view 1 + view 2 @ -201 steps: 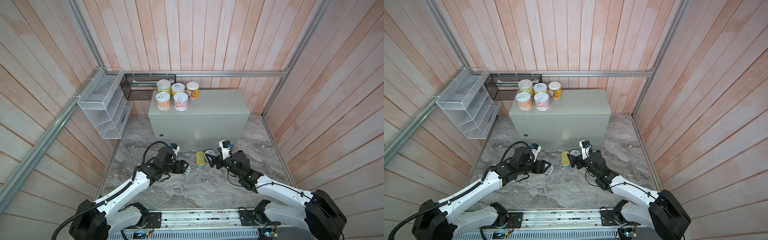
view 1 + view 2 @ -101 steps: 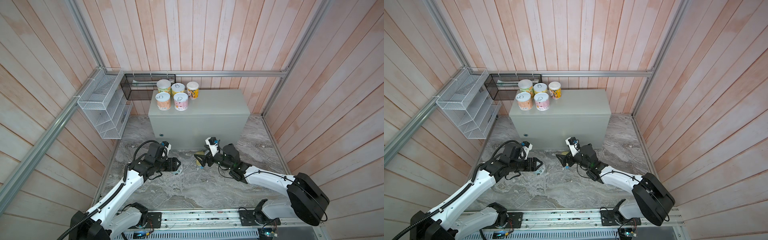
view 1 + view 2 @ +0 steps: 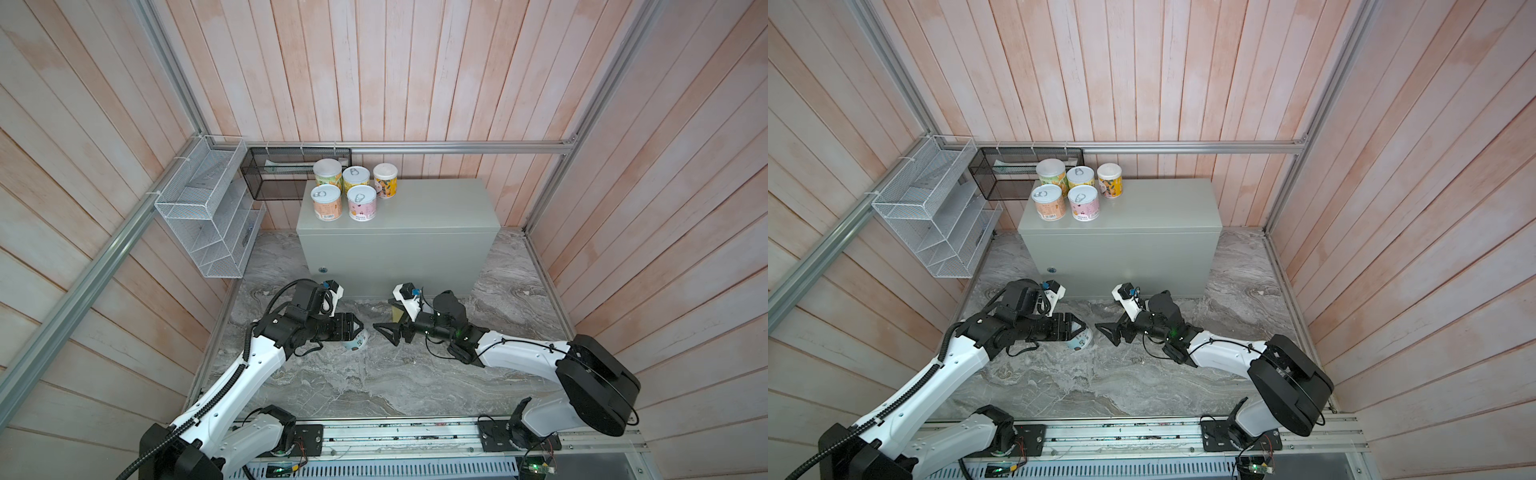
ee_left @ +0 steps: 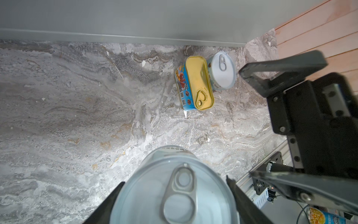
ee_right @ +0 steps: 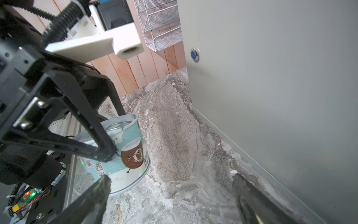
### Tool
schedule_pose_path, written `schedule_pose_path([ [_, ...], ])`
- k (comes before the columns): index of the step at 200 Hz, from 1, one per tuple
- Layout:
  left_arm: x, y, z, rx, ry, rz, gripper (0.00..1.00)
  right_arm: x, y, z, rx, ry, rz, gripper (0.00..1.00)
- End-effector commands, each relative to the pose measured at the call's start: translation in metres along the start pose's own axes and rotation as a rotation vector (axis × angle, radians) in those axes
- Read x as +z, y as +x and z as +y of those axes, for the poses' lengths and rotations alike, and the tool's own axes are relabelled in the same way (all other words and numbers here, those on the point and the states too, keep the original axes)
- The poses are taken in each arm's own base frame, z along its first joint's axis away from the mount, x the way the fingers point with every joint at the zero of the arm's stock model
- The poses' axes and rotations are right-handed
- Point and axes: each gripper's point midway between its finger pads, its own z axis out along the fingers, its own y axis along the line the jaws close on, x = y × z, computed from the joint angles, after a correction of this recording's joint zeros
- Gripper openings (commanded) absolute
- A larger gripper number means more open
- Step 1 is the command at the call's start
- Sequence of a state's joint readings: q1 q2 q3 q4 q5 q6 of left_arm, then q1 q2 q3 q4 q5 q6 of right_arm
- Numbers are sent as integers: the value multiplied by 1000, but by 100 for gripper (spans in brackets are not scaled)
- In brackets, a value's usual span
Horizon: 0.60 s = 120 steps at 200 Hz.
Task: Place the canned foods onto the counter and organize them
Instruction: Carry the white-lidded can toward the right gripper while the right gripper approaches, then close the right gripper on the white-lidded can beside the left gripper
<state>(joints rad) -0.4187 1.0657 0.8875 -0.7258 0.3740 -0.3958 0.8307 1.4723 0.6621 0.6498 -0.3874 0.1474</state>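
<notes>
Left wrist: pale-blue can (image 4: 174, 195) pinched inside left end effector (image 4: 175, 184).

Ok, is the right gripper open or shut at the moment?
Open. The right gripper has its fingertips wide apart, with only stone floor between them; nothing is held.
</notes>
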Motion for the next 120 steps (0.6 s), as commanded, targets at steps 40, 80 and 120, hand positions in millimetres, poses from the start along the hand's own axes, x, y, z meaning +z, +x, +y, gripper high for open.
schedule_pose_path([
  [40, -10, -14, -26, 19, 112, -27, 63, 14, -12, 38, -97, -149, -24, 97],
  [80, -12, -18, -31, 24, 132, -33, 63, 23, -10, 50, -103, -200, -12, 97],
  [120, -15, -22, -38, 26, 165, -44, 63, 32, -7, 54, -92, -216, -5, 97],
])
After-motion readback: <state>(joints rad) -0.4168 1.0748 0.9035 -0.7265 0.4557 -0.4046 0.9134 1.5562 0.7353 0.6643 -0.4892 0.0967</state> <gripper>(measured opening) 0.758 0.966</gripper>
